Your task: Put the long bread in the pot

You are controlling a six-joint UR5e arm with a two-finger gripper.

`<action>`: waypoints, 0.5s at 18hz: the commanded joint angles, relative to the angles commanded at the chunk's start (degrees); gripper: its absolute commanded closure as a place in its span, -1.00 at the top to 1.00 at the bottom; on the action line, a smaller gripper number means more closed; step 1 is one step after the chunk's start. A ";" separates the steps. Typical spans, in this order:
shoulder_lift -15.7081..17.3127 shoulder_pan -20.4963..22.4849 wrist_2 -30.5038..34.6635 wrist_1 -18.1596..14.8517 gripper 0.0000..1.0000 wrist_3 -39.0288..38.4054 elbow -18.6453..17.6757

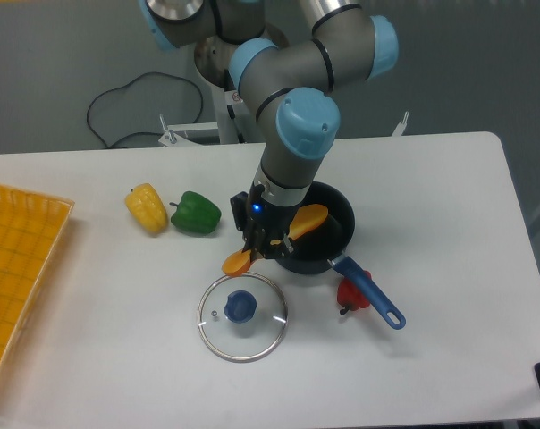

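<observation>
The long bread (303, 221) is an orange baguette held at a slant, its upper right end over the pot's opening and its lower left end (236, 262) sticking out past the pot's left rim. My gripper (267, 245) is shut on the middle of the bread, just left of the pot. The pot (331, 234) is a dark round saucepan with a blue handle (370, 290) pointing to the lower right. My wrist and arm hide the pot's left rim.
A round glass lid with a blue knob (241, 315) lies in front of the pot. Yellow (147, 207) and green (196, 213) peppers sit to the left, a red one (350, 293) by the handle. An orange tray (15, 268) lies at the left edge.
</observation>
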 joint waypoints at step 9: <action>0.09 -0.09 0.00 0.00 -0.59 0.09 -0.70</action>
